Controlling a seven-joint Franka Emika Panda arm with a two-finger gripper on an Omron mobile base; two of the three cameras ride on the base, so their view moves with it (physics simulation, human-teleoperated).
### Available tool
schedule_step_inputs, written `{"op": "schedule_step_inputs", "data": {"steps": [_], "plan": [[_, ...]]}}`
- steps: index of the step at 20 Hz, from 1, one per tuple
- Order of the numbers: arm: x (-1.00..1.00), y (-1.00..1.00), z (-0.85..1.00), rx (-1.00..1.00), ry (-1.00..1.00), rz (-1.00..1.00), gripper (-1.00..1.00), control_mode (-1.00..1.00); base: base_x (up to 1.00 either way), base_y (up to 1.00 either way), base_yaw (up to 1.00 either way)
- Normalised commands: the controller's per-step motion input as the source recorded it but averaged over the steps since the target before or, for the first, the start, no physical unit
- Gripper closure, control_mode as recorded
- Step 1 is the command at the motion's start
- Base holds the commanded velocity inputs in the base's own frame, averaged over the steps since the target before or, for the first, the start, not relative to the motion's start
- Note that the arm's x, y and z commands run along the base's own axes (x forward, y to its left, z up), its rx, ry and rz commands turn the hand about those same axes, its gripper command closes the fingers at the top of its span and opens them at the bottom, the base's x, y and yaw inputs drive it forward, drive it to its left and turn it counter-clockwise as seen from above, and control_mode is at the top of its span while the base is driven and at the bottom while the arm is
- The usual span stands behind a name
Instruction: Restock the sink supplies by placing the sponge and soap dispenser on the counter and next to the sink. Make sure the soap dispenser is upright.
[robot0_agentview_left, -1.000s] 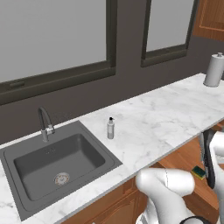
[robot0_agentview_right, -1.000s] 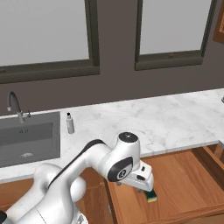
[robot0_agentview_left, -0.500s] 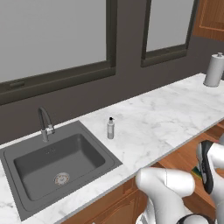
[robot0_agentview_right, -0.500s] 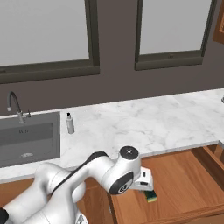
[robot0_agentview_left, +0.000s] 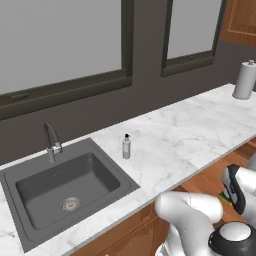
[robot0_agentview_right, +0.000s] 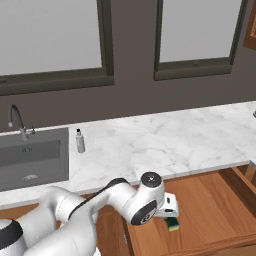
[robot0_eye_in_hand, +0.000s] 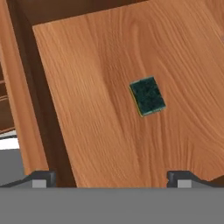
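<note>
Left base view: soap bottle (robot0_agentview_left: 126, 146) stands upright on the counter (robot0_agentview_left: 190, 135) just right of the sink (robot0_agentview_left: 65, 187), paper towel roll (robot0_agentview_left: 245, 80) far right. Right base view: the arm hangs over the open wooden drawer (robot0_agentview_right: 210, 210), sponge (robot0_agentview_right: 173, 224) lying inside. Hand view: sponge green side up on the drawer floor, pincer (robot0_eye_in_hand: 111, 177) spread wide, holding nothing

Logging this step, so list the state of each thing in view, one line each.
sponge: lying flat, green side up, on the wood drawer floor, not gripped.
soap dispenser: upright on the counter, right of the sink.
sink: empty basin.
gripper: open, above the sponge, fingers apart.
drawer: pulled open below the counter.
paper towel roll: standing upright.
</note>
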Motion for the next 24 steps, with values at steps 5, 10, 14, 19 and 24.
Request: {"op": "schedule_step_inputs", "data": {"steps": [5,10,14,19,24], "plan": [[0.28,-0.29,-0.20,0.05,0.05,0.06,-1.00,-1.00,0.00,0.00,0.00],[0.39,-0.03,-0.23,0.01,0.12,0.02,-1.00,-1.00,0.00,0.00,0.00],[0.39,0.00,-0.40,0.00,0.09,0.03,-1.00,-1.00,0.00,0.00,0.00],[0.21,-0.18,-0.47,0.04,0.01,0.06,-1.00,-1.00,0.00,0.00,0.00],[0.16,-0.35,-0.20,0.08,0.00,0.07,-1.00,-1.00,0.00,0.00,0.00]]}}
